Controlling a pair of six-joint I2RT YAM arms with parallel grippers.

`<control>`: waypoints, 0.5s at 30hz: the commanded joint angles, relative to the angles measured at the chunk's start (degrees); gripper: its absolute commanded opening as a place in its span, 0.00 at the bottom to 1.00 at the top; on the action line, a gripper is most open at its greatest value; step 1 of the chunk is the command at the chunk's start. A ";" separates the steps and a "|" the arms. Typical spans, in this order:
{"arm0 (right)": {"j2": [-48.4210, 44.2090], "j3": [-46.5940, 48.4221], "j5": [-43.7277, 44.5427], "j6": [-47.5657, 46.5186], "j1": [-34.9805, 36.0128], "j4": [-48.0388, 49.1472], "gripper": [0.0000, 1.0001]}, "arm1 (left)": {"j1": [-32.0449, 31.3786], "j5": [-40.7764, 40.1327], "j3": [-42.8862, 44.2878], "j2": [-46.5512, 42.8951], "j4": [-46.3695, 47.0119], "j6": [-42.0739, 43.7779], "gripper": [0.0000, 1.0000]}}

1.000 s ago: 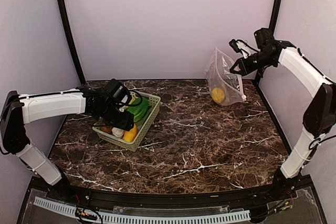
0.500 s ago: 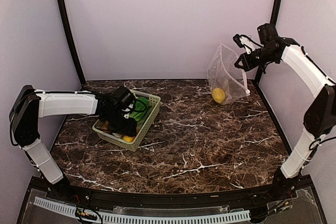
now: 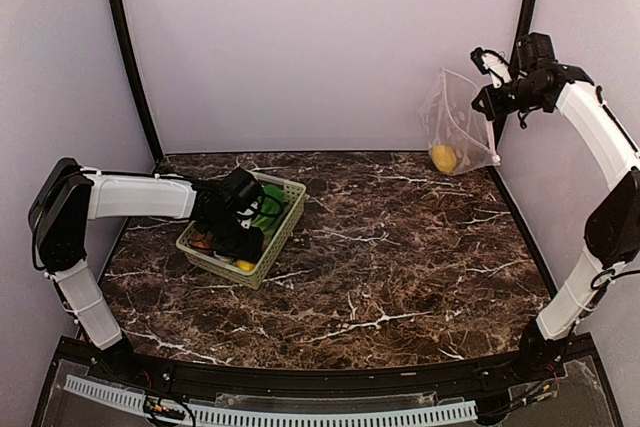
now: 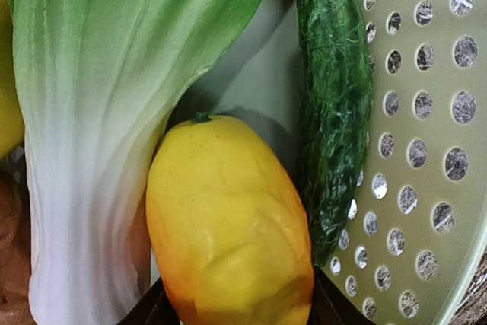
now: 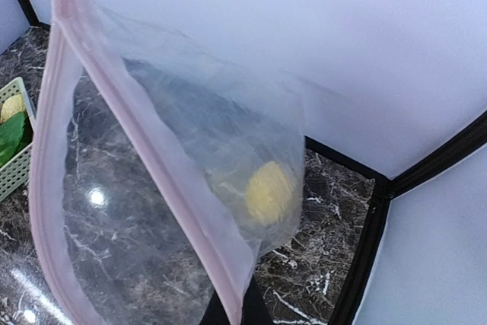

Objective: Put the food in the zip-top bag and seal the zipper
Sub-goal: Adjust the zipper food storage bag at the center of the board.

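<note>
while the right fingers [image 5: 255, 313] pinch the limp, slippery zip-top bag [image 3: 455, 132] aloft at upper right, the left fingers [image 4: 331, 310] straddle a smooth, probably light yellow piece [image 4: 228, 226] in the basket [image 3: 285, 217] at centre left, grip unclear, best squeezed mid-body.

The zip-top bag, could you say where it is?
Top view: the zip-top bag hangs far right from the right end effector, yellow piece inside.

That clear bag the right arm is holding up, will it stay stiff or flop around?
Probably floppy: the bag hangs from the right fingers and sags around the yellow piece at its bottom. Its mouth gapes unevenly in the right wrist view, so it likely sways and folds easily.
</note>
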 commanded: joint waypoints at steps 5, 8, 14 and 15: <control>-1.15 -8.15 -7.51 0.82 4.20 1.25 0.00 | 0.16 -0.27 1.95 -1.10 -1.08 -0.29 0.45; -0.76 -9.71 -8.51 0.86 5.90 1.92 0.00 | 0.18 -0.93 2.00 -1.64 -0.79 -0.19 0.41; 0.82 -12.28 -15.22 2.72 9.33 3.16 0.00 | 0.16 -1.49 2.87 -4.28 -0.42 1.60 0.34; 1.35 -12.25 -16.08 2.71 9.92 3.02 0.00 | 0.16 -1.71 3.01 -4.73 -0.46 1.85 0.33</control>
